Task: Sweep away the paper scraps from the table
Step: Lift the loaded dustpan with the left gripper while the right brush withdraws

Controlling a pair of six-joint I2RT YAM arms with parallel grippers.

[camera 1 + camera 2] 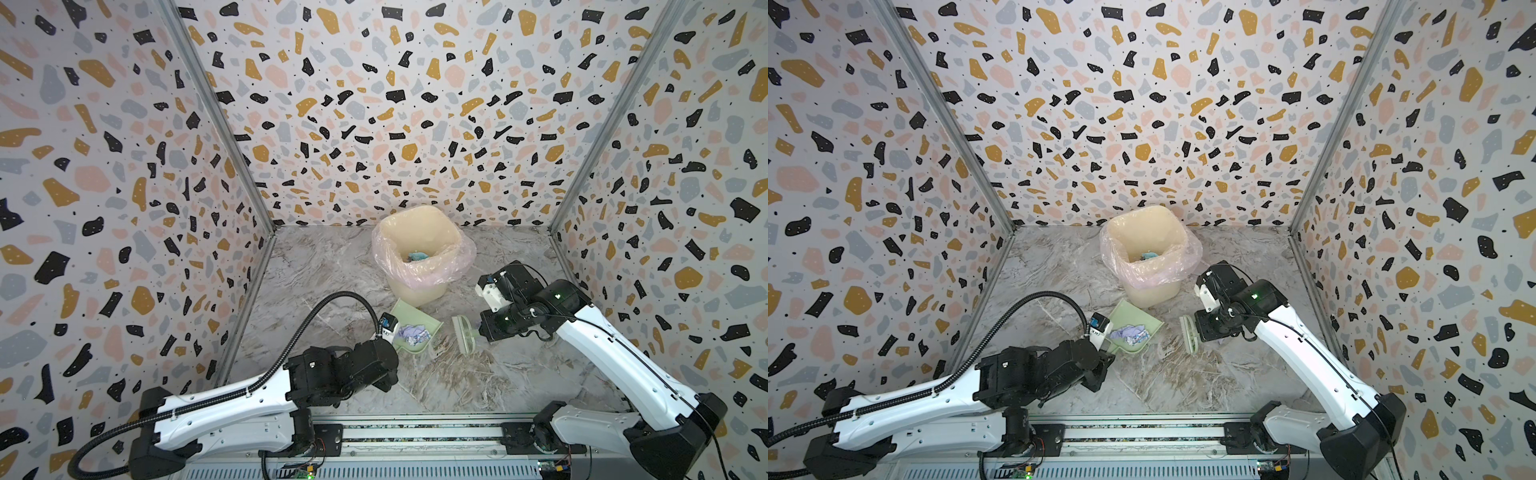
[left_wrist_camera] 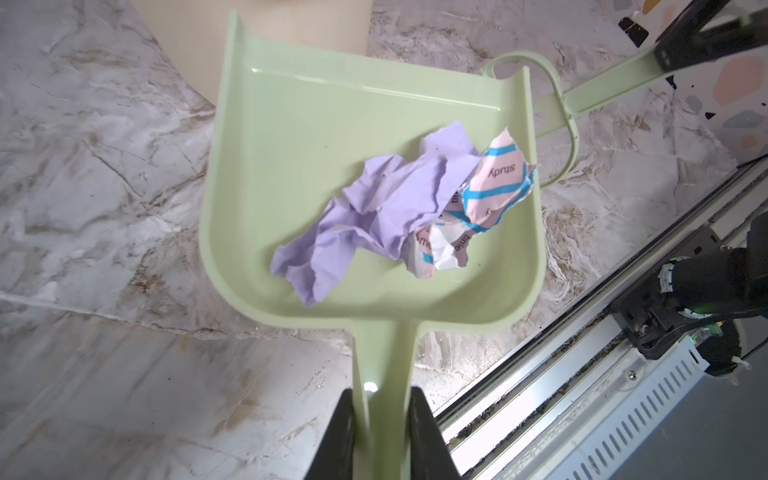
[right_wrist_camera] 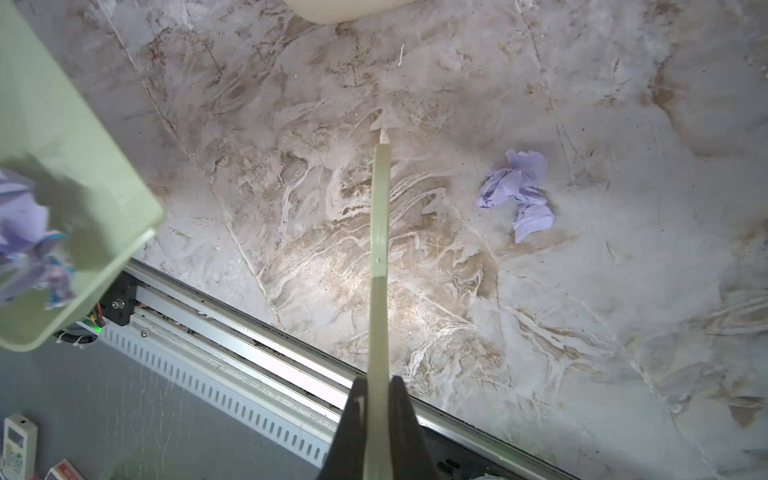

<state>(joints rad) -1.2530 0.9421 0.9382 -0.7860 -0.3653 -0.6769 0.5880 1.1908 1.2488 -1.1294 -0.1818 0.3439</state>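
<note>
**Scraps heaped in the dustpan, one lying loose on the table**

Nearest the lens, the black fingers (image 2: 336, 440) of the left claw (image 2: 381, 390) are seen closed tight on the handle of a pale green dustpan (image 2: 316, 124), parted by no more than the handle's width. In the pan a heap of paper scraps (image 2: 374, 208) is carried: crumpled lavender sheets and a white piece (image 2: 494, 183) printed in pink and blue, which is set close against one side wall.

The right claw (image 3: 378, 380) is likewise shut on the thin handle of a pale green brush (image 3: 380, 216). White bristles are seen at its far tip. Whether they touch the table (image 3: 457, 311) cannot be told. One more lavender scrap (image 3: 519, 191) is found alone on the bare marble, apart from the brush and well clear of the front edge.

In both top views the dustpan is placed near the middle of the table, between the left claw and a cream bin (image 1: 419, 295), with the brush just beside it on the right. The bin, lined with a pink bag (image 1: 467, 253), is stood close to the back edge, about midway along it. A few blue and green scraps (image 1: 415, 255) are seen at its bottom. A metal rail (image 1: 415, 434) is run along the front edge, where both arms are mounted.
</note>
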